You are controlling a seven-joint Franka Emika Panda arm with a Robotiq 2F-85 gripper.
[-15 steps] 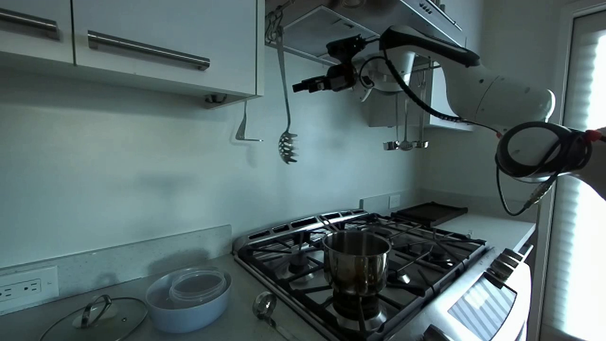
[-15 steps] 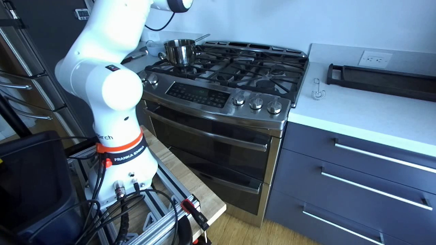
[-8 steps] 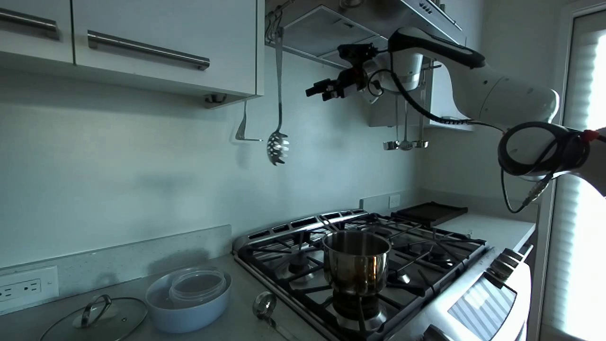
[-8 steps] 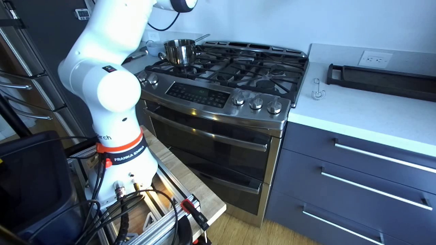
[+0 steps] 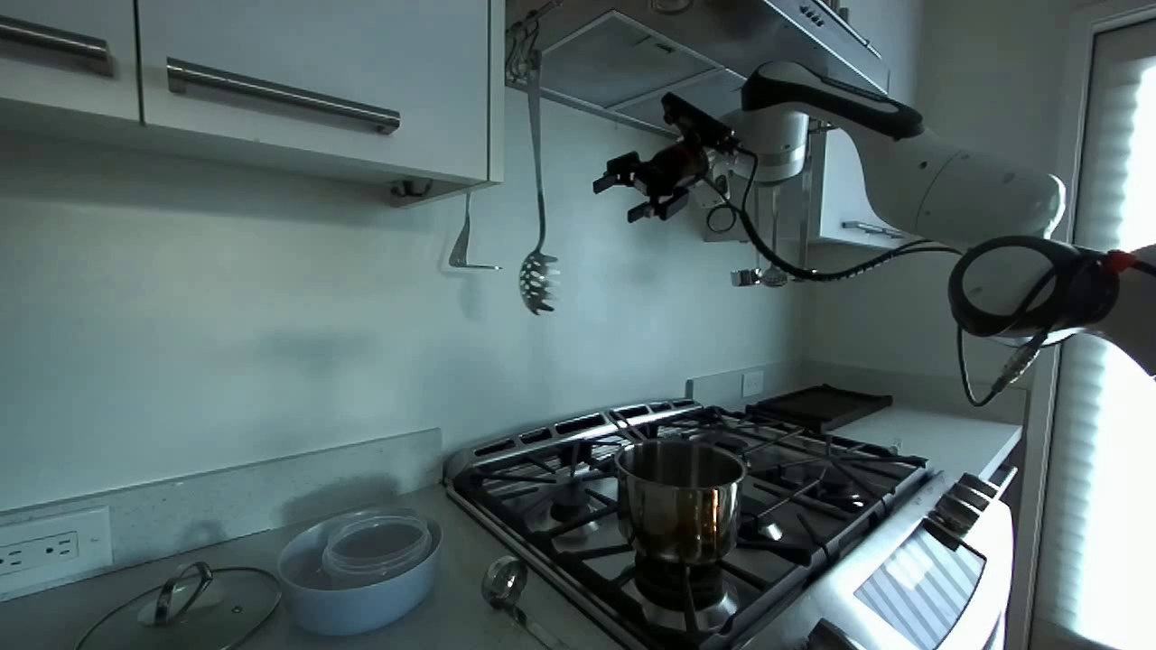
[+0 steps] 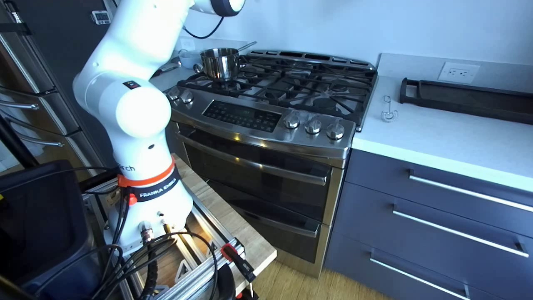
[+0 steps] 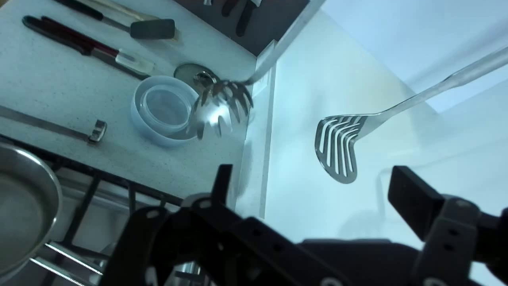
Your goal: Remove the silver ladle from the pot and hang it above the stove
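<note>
A long silver ladle-like server with a toothed, slotted bowl (image 5: 536, 282) hangs under the hood at the left; its bowl also shows in the wrist view (image 7: 223, 101). A silver ladle with a small round bowl (image 5: 504, 580) lies on the counter beside the stove. The steel pot (image 5: 679, 510) stands on the front burner of the stove (image 5: 777, 596); no ladle shows in the part of its inside seen in the wrist view (image 7: 51, 194). My gripper (image 5: 617, 200) is open and empty, in the air right of the hanging server and apart from it.
A slotted turner (image 7: 337, 153) hangs near the wall. Several ladles (image 5: 774, 276) hang at the hood's far end. The hood (image 5: 623, 68) is overhead. A white bowl (image 5: 361, 605) and glass lid (image 5: 194, 618) sit on the counter. A black griddle (image 6: 470, 102) lies at the far counter.
My gripper has moved right, away from the hanging server, and tilted downward. Its fingers now show spread wide apart. The server has swung left, then slightly back right.
</note>
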